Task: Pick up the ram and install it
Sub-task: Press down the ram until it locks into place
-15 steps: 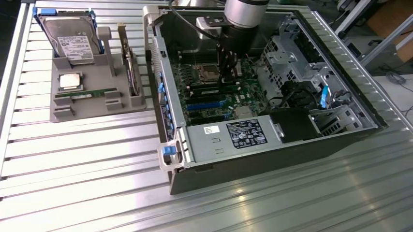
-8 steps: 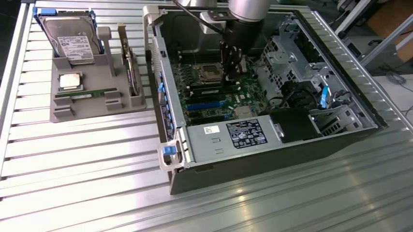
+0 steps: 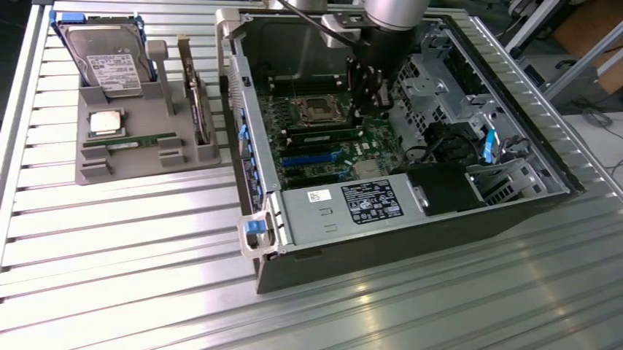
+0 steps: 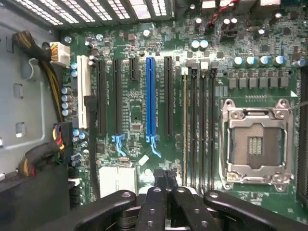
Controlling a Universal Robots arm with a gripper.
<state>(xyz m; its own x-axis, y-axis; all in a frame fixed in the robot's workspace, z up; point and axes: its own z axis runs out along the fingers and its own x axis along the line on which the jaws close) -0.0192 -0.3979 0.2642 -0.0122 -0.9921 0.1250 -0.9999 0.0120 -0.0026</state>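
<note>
A ram [image 3: 130,140] stick lay flat in the front slot of the grey holder [image 3: 146,157] on the tabletop [image 3: 117,240], to the exterior view's left of the open computer case [image 3: 389,211] and well apart from the pincer [image 3: 368,109]. In the wrist view another ram [image 4: 184,127] stick stood on edge in the first of the memory slots [image 4: 202,130], just beside the three bare black slots next to it and between the expansion slots and the CPU socket [image 4: 255,144]. The pincer [image 4: 166,179] hung inside the case above the motherboard [image 4: 139,120], near the foot of that seated stick, its black fingers [image 4: 156,202] pressed together with nothing between them. In the exterior view it hovered just beside the CPU socket [image 3: 317,109]. On the grey holder, behind the loose stick, sat a square silver CPU chip [image 3: 105,122], and behind that a hard drive [image 3: 105,58] leaned in a blue frame. Inside the case, the power supply [image 3: 360,204] with its label filled the near corner
</note>
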